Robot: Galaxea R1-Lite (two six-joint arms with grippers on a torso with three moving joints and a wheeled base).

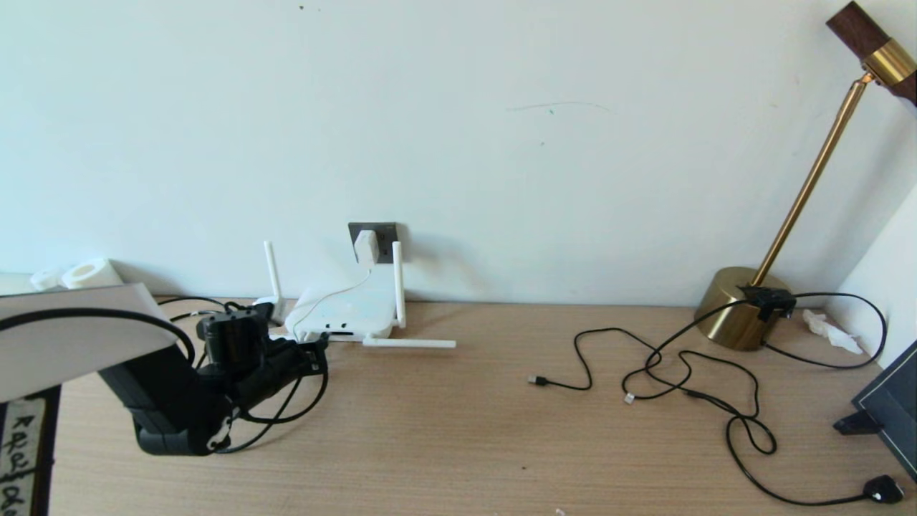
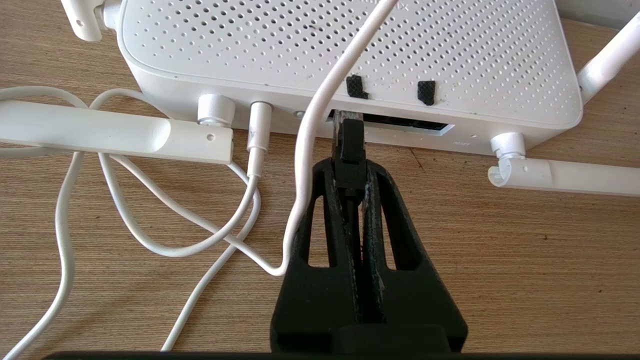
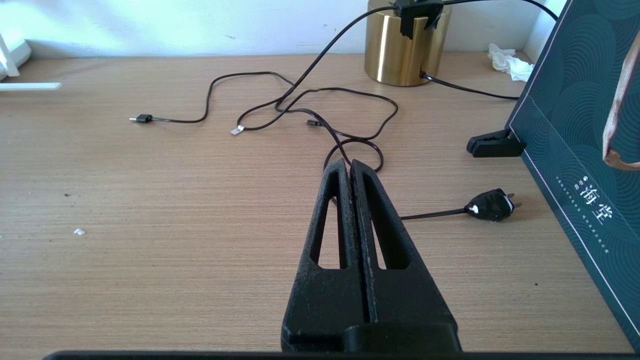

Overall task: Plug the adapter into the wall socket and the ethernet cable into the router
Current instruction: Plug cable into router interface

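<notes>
Bench [image 1: 501, 430] carries the router [image 2: 350, 55], whose port slot faces the left hand [image 2: 351, 172]. That hand is clamped on the ethernet cable [image 2: 351, 145] with its clear tip at the slot mouth; a straight, level push should seat it. The adapter [image 1: 366, 246] sits in the wall socket [image 1: 385, 233]. The right hand [image 3: 350, 170] hovers closed and empty. A dark box [image 3: 575, 125] bears "海堂".
</notes>
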